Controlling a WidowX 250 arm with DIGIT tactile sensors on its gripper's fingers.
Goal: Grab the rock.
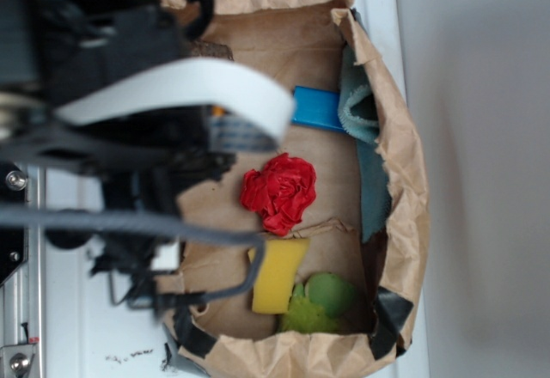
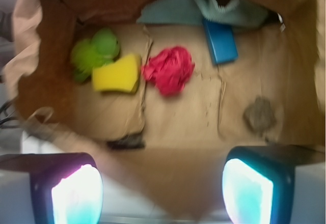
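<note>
From the exterior view, the rock (image 1: 210, 50) is a speckled brown patch mostly hidden behind the arm, at the bag's (image 1: 404, 180) far left. In the wrist view, the rock (image 2: 259, 115) looks small, grey-brown, gritty and irregular, lying alone right of the red cloth ball (image 2: 169, 70); the gripper (image 2: 162, 191) is spread apart, empty.

Brown paper bag (image 1: 404, 150): crumpled, matt kraft paper, creased floor, torn rim. Rock (image 2: 259, 115): rough, gritty, dull grey-brown. Red cloth ball (image 2: 169, 70): soft, ruffled fabric, matt. Yellow sponge wedge (image 2: 118, 74): porous-looking foam, matt. Blue block (image 2: 220, 42): smooth, slightly glossy, plastic-looking. Teal cloth (image 1: 358, 94): fuzzy towel weave. Green toy (image 2: 94, 52): soft, matt. Gripper (image 2: 162, 191) pads (image 2: 246, 192): glossy, translucent-looking, glowing in black plastic housings.
</note>
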